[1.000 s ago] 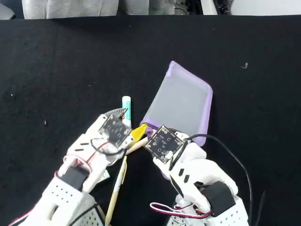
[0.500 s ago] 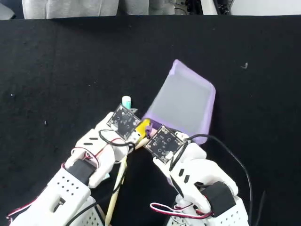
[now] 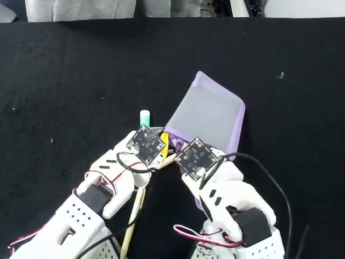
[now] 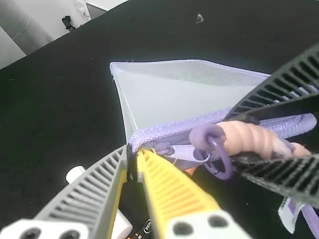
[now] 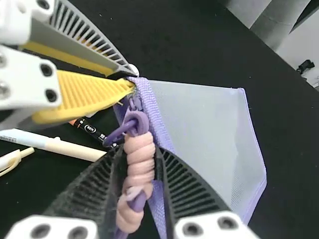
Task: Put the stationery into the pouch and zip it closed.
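A purple pouch (image 3: 211, 110) with a grey mesh face lies mid-table. My left gripper (image 3: 163, 141) is shut on its near corner; in the left wrist view the grey and yellow fingers (image 4: 164, 189) pinch the purple edge (image 4: 149, 135). My right gripper (image 3: 180, 147) is right beside it, black fingers (image 5: 184, 179) shut on the pink coiled zipper pull (image 5: 135, 179), which hangs from a purple ring (image 4: 219, 154). Outside the pouch lie a green tube with a white cap (image 3: 144, 116), a cream pen (image 3: 132, 221) and a black marker (image 5: 92, 129).
Black cloth covers the table (image 3: 64, 75), with wide free room to the left, right and back. Both arms' white bodies (image 3: 97, 199) crowd the near edge. A black cable (image 3: 275, 189) loops off the right arm. Grey fabric (image 3: 81, 8) lies beyond the far edge.
My left gripper moved right to the pouch's near corner and shut on it. My right gripper shifted slightly toward the pouch with the pull, and the pouch shifted a little.
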`<state>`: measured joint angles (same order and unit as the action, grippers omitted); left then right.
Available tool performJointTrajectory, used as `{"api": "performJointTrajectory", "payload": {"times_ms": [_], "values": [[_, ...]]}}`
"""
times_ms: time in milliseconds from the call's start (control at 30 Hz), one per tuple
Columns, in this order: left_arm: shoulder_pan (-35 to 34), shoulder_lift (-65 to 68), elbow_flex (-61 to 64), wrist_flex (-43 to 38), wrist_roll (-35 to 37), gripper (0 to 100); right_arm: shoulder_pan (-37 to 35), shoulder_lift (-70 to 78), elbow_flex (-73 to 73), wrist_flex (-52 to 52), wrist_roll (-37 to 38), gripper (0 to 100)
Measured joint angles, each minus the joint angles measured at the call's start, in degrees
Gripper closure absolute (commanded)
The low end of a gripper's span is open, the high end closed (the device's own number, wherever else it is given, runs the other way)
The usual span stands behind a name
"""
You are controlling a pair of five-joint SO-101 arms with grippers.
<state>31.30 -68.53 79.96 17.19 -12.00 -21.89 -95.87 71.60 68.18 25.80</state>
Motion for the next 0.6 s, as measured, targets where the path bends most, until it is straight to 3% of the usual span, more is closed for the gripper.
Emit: {"api": "performJointTrajectory", "payload": {"times_ms": [267, 600], "values": [[-3.9, 0.0, 0.0, 0.0, 0.0, 97, 0.4, 0.0, 0.0, 0.0, 0.1, 98.7], [-12.9, 0.0, 0.0, 0.0, 0.1, 97, 10.8, 0.0, -2.2, 2.3, 1.4, 98.7]]}}
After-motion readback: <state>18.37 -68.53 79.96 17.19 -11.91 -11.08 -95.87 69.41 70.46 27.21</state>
